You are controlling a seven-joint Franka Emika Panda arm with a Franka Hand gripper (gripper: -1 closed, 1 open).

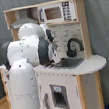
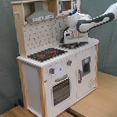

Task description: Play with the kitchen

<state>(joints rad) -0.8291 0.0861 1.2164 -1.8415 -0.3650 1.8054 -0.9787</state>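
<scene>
The toy kitchen (image 2: 40, 71) of light wood and white panels shows in both exterior views. In the second exterior view its black stovetop (image 2: 46, 54) with red burners sits at the left, above the oven door (image 2: 60, 89) and under the grey hood (image 2: 41, 15). My gripper (image 2: 68, 38) hangs over the sink area, in front of the brick-patterned back (image 2: 40, 33). In the first exterior view the black faucet (image 1: 73, 46) curves over the sink (image 1: 72, 63). My white arm (image 1: 27, 49) covers the stove side.
A toy microwave (image 1: 59, 12) sits in the upper shelf. A small dispenser door (image 2: 86, 65) is on the sink cabinet. The kitchen stands on wooden table tops (image 2: 98, 104) before a grey curtain (image 2: 3, 48). My arm (image 2: 99, 20) reaches in from the second exterior view's right.
</scene>
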